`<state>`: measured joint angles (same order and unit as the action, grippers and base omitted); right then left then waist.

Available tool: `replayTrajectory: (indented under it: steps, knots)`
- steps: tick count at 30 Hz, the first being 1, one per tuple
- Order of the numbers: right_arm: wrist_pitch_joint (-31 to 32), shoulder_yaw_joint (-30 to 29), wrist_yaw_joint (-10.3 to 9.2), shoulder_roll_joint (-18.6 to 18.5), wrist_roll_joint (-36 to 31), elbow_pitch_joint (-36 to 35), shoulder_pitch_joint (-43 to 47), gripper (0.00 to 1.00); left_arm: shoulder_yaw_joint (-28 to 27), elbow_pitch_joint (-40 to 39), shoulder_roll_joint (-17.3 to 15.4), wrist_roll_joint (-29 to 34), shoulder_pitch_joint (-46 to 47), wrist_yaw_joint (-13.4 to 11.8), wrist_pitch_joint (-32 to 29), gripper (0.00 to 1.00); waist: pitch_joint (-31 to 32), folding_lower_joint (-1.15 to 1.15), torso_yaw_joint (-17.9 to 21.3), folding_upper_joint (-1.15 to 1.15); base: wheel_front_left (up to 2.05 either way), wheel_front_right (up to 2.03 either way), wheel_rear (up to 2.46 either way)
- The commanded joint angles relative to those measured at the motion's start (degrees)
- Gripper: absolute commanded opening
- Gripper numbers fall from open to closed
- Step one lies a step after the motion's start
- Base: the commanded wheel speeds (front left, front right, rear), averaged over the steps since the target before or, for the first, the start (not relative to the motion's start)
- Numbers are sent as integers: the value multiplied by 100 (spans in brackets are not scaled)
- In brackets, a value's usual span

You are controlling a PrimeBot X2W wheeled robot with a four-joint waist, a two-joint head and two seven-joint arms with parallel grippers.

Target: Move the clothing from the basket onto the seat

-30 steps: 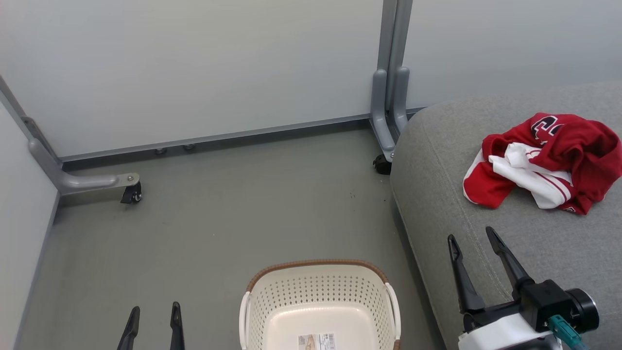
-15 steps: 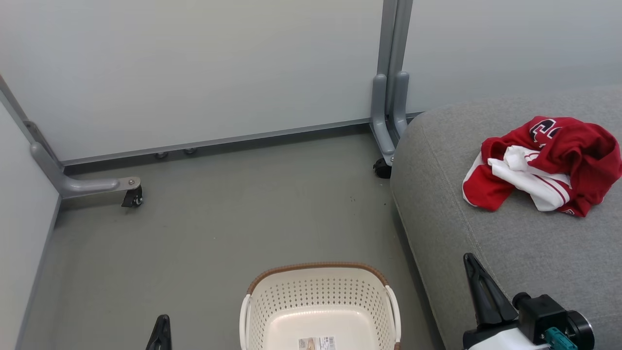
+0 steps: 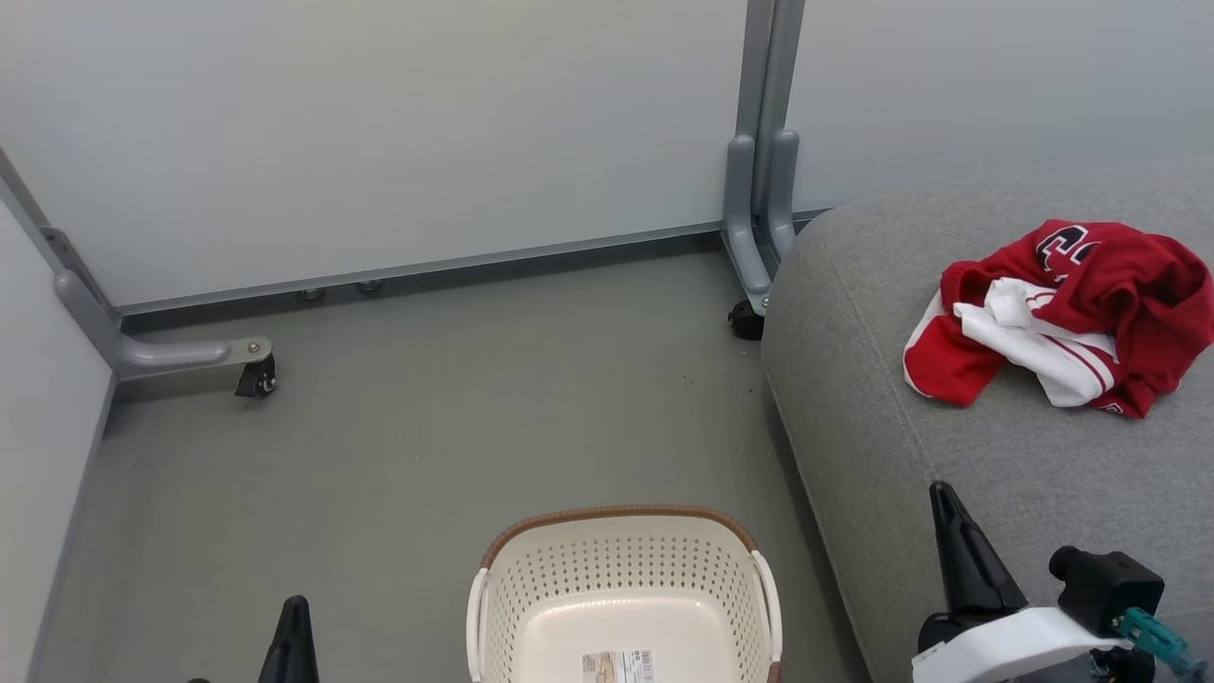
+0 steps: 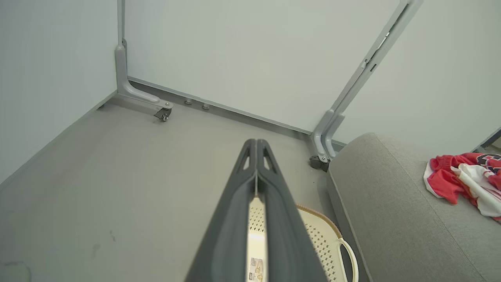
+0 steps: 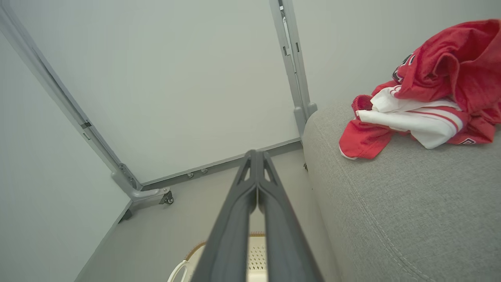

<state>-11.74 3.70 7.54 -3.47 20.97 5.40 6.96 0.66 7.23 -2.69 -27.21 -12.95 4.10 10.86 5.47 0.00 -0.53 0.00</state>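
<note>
Clothing [image 3: 1062,313] heap on one seat [image 3: 854,398], one basket [image 3: 616,564], left end effector [image 4: 256,141], right end effector [image 5: 256,152], both closed.

Red clothing [image 5: 450,66] on grey seat [image 5: 391,219]

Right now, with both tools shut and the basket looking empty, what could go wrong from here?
1. The near end of the basket is cut off in the head view, so a leftover garment there cannot be ruled out.
2. The clothing lies as one crumpled heap on the seat; whether it holds both garments cannot be told.
3. The right tool is by the seat's edge and the left tool is beside the basket; a careless swing might snag fabric or knock the basket.
</note>
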Motion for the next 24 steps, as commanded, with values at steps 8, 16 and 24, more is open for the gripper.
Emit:
replayTrajectory:
  steps: [8,16,24]
  knots:
    - [180,-82,-1,-79,1032,44,-317,0,-102,21,-41,-902,399,67,-217,0,-44,0,4,0,0,0,0]
    - [329,-139,-2,-104,1796,135,-437,0,-169,95,-48,-1571,586,102,-389,0,-85,0,8,0,0,0,0]
    - [476,-201,-2,-123,2495,220,-547,0,-227,163,-53,-2188,757,134,-549,0,-126,0,12,0,0,0,0]
